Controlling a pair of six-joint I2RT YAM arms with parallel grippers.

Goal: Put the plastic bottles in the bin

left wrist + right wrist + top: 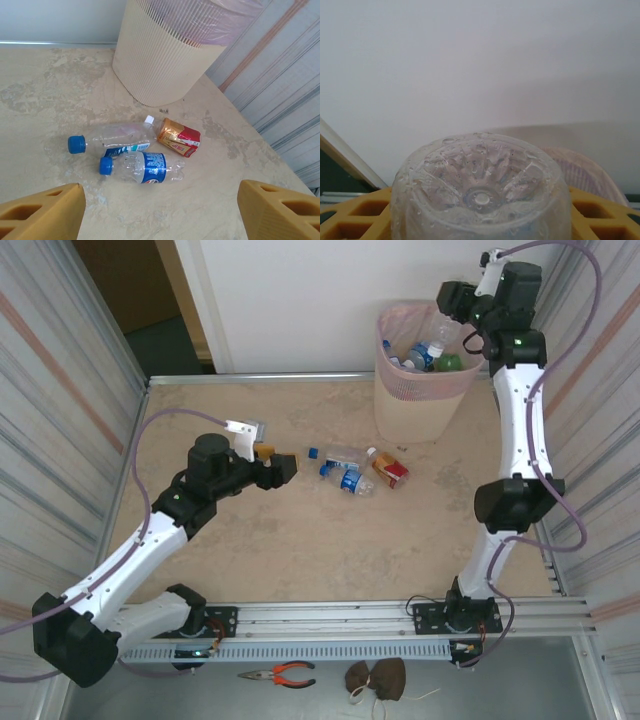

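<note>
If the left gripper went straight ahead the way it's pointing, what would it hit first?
Probably the blue-labelled bottle, nearest of three lying ahead of the open left gripper; depth is hard to judge.

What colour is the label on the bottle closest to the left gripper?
Blue label, clearest in the left wrist view.

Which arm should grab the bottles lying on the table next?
Left. The left gripper is open and faces the table bottles close by. The right gripper is up by the bin, shut on a clear bottle.
</note>
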